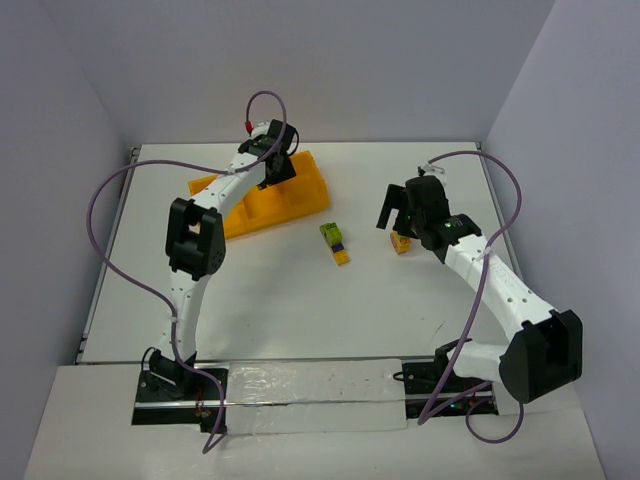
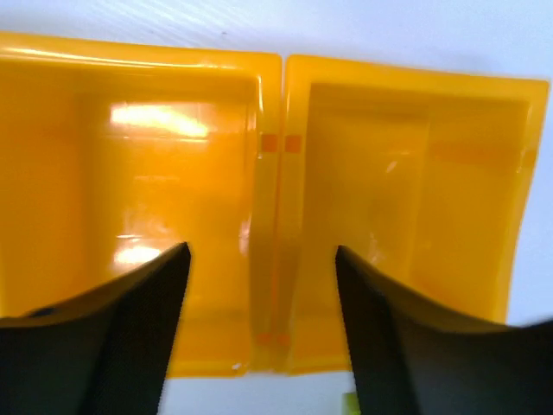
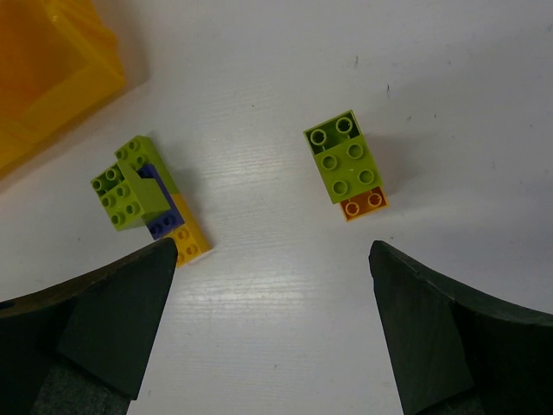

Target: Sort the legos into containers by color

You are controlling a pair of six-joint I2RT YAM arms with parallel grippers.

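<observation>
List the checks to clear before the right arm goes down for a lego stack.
1. Right gripper open and empty: ok.
2. Green-on-orange stack clear of the mixed stack: ok, gap between them.
3. Stacks single-coloured: not ok, colours joined.
4. Left gripper open, empty, above the tray: ok.
5. Third tray compartment empty: cannot tell, not clearly seen.
</observation>
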